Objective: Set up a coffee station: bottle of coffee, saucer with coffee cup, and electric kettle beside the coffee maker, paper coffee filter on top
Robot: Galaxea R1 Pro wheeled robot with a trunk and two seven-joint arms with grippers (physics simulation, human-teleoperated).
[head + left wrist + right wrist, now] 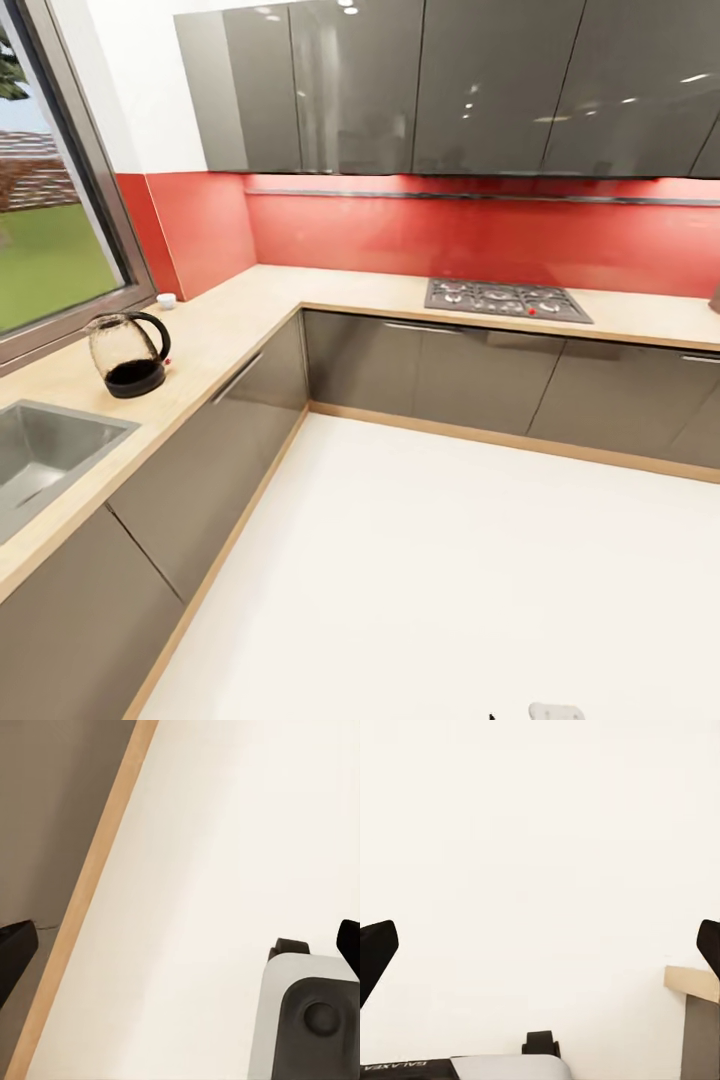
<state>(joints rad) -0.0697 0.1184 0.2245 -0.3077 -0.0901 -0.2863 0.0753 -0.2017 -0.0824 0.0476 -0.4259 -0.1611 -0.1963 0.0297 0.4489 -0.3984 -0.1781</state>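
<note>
home kitchen | L-shaped tan worktop (250, 310) | grey cabinets (440, 375) | gas hob (507, 299) far right | steel sink (45, 450) near left | red splashback (450, 235) | window (45, 250) left

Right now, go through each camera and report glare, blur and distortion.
Head view: wide-angle bend curves the countertop; ceiling lights glare as streaks on the glossy upper cabinets; the kettle looks slightly soft. Left wrist view: evenly lit pale floor, soft cabinet edge, no glare. Right wrist view: nearly washed-out white floor, with open pincer tips blurred at the edges.
</note>
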